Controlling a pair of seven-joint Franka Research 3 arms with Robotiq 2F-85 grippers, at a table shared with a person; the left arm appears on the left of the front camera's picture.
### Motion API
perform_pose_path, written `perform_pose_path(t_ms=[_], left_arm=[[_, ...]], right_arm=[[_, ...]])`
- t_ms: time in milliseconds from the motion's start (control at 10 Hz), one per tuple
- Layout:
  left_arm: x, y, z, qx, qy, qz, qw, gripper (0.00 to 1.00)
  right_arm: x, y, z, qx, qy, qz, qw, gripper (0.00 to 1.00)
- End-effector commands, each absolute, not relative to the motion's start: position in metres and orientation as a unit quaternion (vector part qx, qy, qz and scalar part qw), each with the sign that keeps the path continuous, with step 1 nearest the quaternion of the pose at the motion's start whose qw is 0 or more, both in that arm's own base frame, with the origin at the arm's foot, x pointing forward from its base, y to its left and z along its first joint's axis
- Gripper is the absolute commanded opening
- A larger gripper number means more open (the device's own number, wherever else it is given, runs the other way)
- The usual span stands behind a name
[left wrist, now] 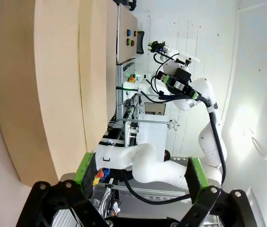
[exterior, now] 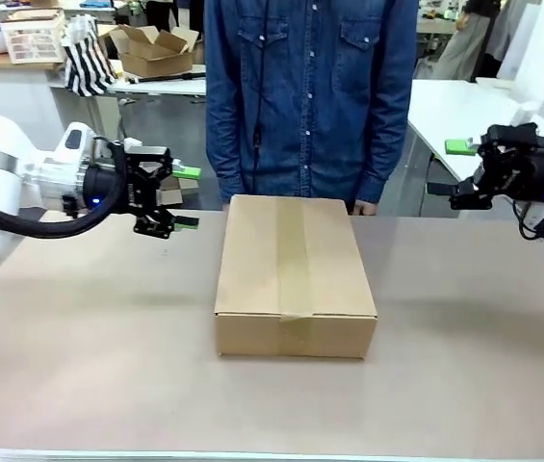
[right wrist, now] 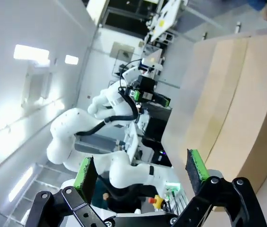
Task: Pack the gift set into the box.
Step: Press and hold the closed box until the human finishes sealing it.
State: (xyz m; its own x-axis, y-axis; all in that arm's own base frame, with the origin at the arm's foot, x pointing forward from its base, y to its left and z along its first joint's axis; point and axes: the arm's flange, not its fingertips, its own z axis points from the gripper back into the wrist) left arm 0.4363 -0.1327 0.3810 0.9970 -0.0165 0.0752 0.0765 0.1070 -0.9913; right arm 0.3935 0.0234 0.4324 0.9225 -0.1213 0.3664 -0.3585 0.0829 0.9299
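Green pads first: my left gripper point(exterior: 183, 197) has its fingers spread wide with nothing between them, hanging above the table's left side and aimed sideways toward the middle. My own wrist cam shows the same thing, two green pads point(left wrist: 87, 168) well apart, just air in the gap. My right gripper point(exterior: 451, 167) is over on the far right, also up off the table, fingers gaping with nothing held; its wrist view point(right wrist: 140, 182) backs that up, both pads wide apart.

Between the two of them sits the box point(exterior: 296, 274), plain brown cardboard, right in the middle of the table point(exterior: 89, 356). Its top flaps are folded down flat with a strip of tape running along the centre seam, so it's closed up. Neither gripper touches it, both are well clear of its sides. In the left wrist view it shows as a big tan slab point(left wrist: 34, 90) on the picture's left, and in the right wrist view it's the tan block point(right wrist: 237, 118) on the right.

Behind the box, at the far edge, a person in a denim shirt point(exterior: 310, 96) is standing, close to the table. Can't see the gift set in any of my cams.
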Motion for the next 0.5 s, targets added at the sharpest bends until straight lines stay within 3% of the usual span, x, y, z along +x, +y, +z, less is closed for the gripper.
perform_pose_path(t_ms=[0,400], left_arm=[[0.4359,-0.1357,0.3814,-0.671,-0.032,-0.032,0.74,1.0],[0.4359,-0.1357,0.3814,-0.671,-0.032,-0.032,0.74,1.0]], right_arm=[[0.4011,0.0461,0.4324,0.661,-0.2,0.121,0.713,1.0],[0.4011,0.0461,0.4324,0.661,-0.2,0.121,0.713,1.0]])
